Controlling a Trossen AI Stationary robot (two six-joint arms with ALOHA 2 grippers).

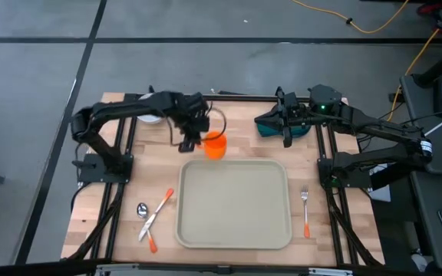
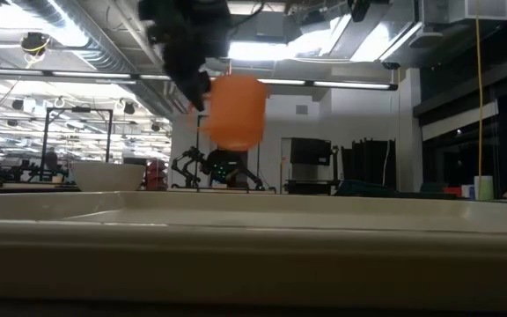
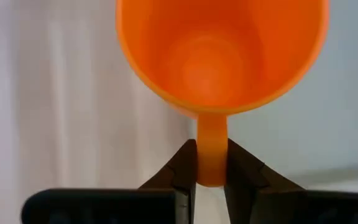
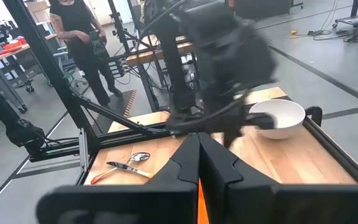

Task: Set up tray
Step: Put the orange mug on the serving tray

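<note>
An orange cup (image 1: 215,146) hangs in the air just beyond the far rim of the beige tray (image 1: 234,230), with my left gripper (image 1: 198,136) shut on it. In the low view the cup (image 2: 231,110) hangs high above the tray's rim (image 2: 236,255), below the gripper (image 2: 187,66). The left wrist view looks into the cup's open mouth (image 3: 219,56). My right gripper (image 1: 286,129) stands shut with nothing in it, above a dark teal plate (image 1: 268,126) at the far right. My left gripper pinches the cup's handle (image 3: 211,140) between its two fingers (image 3: 182,168), one on each flat side. The fingers slant down from the table's left. The cup is lifted clear, mouth up and slightly tilted, hanging in front of the fingertips.
A fork (image 1: 305,211) lies on the table right of the tray. A spoon (image 1: 143,211) and a knife (image 1: 158,218) lie left of it. A white bowl (image 4: 278,118) stands at the far left under the left arm. A person (image 4: 79,37) stands beyond the table.
</note>
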